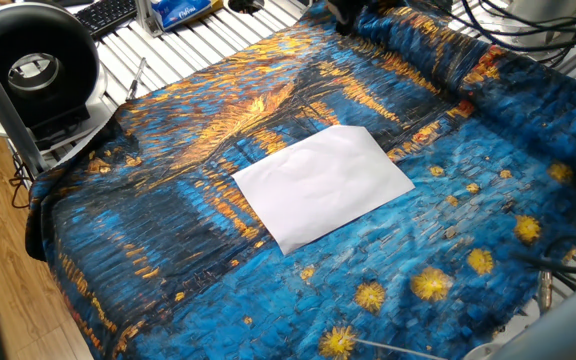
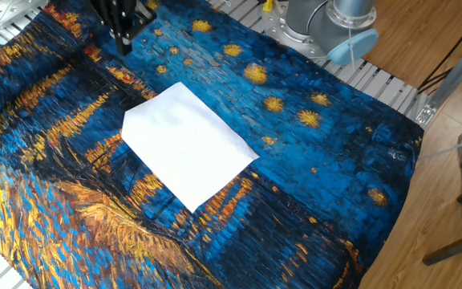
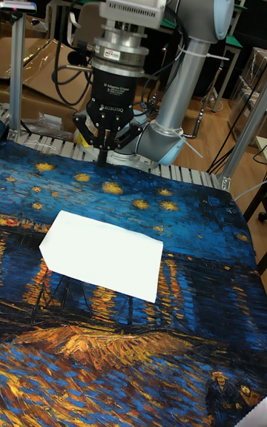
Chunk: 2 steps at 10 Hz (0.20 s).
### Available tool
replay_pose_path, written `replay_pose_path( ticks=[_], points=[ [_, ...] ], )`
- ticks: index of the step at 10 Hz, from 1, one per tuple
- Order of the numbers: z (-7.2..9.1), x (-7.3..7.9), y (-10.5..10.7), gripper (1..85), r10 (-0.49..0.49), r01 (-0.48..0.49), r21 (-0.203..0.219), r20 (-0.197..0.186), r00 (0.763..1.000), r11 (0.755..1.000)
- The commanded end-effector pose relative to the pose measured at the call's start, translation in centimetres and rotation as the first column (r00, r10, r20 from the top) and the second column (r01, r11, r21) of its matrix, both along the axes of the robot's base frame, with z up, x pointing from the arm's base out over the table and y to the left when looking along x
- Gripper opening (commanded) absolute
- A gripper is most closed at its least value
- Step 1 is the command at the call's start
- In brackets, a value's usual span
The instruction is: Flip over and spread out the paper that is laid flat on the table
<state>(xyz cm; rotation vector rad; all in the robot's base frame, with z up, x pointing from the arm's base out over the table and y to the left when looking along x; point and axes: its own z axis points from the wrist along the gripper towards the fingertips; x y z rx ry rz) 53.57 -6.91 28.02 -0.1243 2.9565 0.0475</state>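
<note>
The paper (image 1: 323, 185) is a plain white sheet lying flat near the middle of the table (image 1: 168, 250), which is draped in blue-and-orange cloth. The other fixed view shows the paper (image 2: 187, 144) with a corner pointing toward the table's (image 2: 335, 160) front edge. My gripper (image 3: 106, 156) hangs above the cloth beyond the paper's (image 3: 104, 253) far edge, its fingertips together and empty. From the other side the gripper (image 2: 123, 42) is a dark shape up-left of the sheet, apart from it. In one fixed view only a dark bit of the gripper (image 1: 343, 10) shows at the top edge.
The robot base (image 2: 327, 28) stands at the table's far side on white slats (image 2: 375, 80). A round black fan-like unit (image 1: 33, 65), a keyboard (image 1: 108, 12) and a blue box (image 1: 183, 10) sit off the cloth. Cables (image 1: 528, 20) hang at the top right. The cloth (image 3: 185, 323) lies rumpled along its edges.
</note>
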Motion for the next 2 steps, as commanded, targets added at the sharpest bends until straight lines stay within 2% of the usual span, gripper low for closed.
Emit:
replay_pose_path(
  ticks=[1,2],
  points=[
    [-0.21,0.54,0.49,1.0,-0.003,0.003,-0.003,0.016,1.000,1.000],
    [-0.21,0.57,0.47,1.0,-0.003,0.003,-0.005,0.016,1.000,1.000]
  ],
)
